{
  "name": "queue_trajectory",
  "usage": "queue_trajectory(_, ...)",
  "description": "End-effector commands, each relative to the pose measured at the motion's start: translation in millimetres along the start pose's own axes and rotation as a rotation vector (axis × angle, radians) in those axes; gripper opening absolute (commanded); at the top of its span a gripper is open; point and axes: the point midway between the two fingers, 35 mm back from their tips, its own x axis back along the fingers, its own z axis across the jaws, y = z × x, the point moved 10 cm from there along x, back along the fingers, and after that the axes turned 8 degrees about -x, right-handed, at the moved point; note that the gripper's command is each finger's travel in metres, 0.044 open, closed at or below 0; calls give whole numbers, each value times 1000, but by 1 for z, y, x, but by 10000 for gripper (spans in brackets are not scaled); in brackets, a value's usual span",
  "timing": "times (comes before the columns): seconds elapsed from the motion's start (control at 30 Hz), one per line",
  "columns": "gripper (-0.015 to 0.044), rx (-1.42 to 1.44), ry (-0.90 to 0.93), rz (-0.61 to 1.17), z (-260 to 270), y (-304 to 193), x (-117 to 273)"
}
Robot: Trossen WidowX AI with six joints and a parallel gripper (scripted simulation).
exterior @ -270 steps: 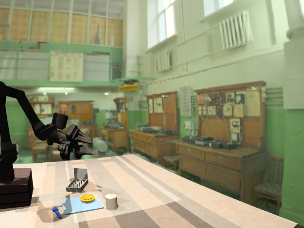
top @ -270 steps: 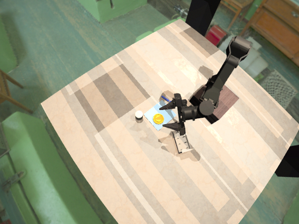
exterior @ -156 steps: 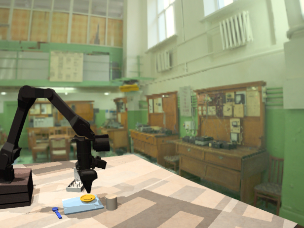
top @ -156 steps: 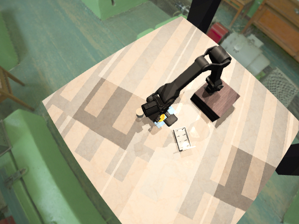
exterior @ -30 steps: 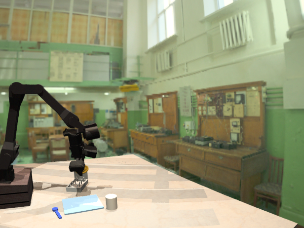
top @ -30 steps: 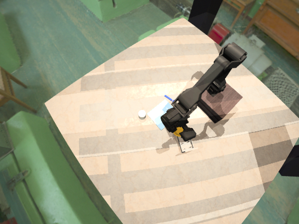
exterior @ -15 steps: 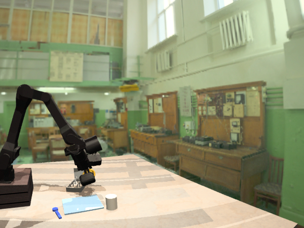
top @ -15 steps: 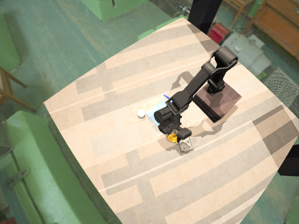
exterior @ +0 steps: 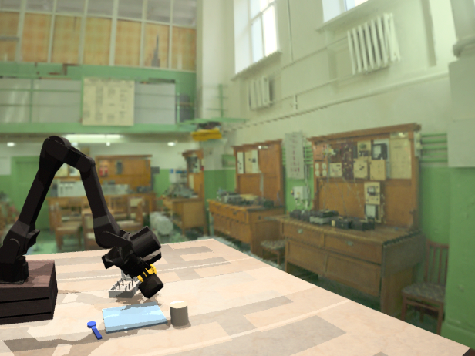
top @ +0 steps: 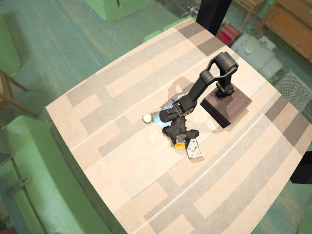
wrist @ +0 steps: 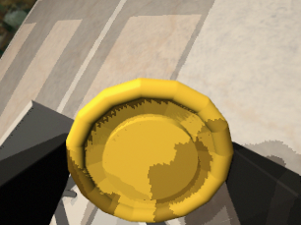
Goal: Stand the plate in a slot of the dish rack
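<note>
The yellow plate [top: 179,146] [exterior: 151,269] [wrist: 148,157] is held by its edges between the two fingers of my gripper [top: 180,143] [wrist: 150,147], tilted and off the table. The dish rack [top: 192,153] [exterior: 119,293] is a small pale tray with short upright pegs and a taller end panel. In the top view the plate is just left of the rack, and a finger covers part of the rack's near side. In the exterior view the gripper hides part of the plate and the panel. Only the panel [wrist: 36,126] and a small bit of the tray show at the wrist view's lower left.
A light blue mat [top: 158,118] [exterior: 133,318] lies near the rack, partly under the arm in the top view. A pale cylinder [top: 147,118] [exterior: 178,314] stands beside it. A blue spoon-like thing [top: 173,101] [exterior: 95,329] lies on its other side.
</note>
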Motion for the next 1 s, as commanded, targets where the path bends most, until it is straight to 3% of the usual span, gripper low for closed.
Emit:
queue_trajectory(0.0,0,83,62,-46,-7,-10,1)
queue_trajectory(0.97,0,789,399,-418,-19,-80,32)
